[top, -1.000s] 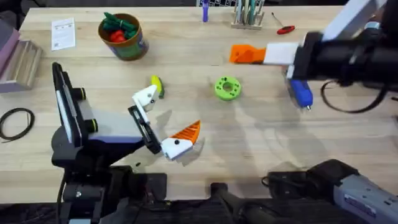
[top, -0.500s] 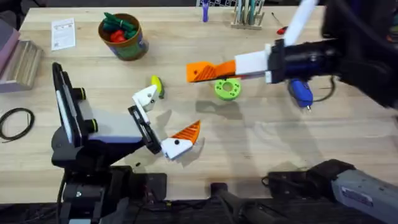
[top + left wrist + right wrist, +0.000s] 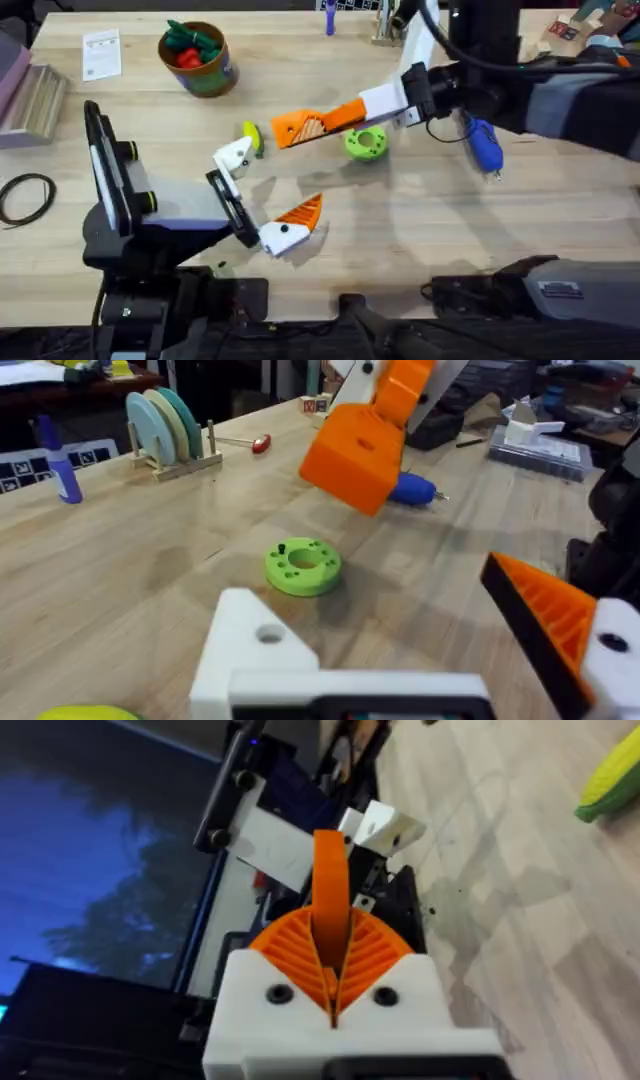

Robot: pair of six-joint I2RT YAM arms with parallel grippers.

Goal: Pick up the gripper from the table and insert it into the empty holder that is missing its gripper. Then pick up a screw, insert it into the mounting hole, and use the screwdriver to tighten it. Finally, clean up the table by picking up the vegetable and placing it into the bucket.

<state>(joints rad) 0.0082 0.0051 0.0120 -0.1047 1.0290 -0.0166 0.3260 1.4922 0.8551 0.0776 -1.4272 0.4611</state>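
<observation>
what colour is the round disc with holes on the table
Bright green: the disc shows best in the left wrist view, lying flat on the wooden table.

The vegetable (image 3: 251,136) lies just beside the holder (image 3: 234,156), the bucket (image 3: 199,62) behind.

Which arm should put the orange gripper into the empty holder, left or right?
Right. The right gripper is shut on the orange gripper, in the air close to the holder. The holder is the bare white finger of the left arm, so that arm need only present it.
</observation>
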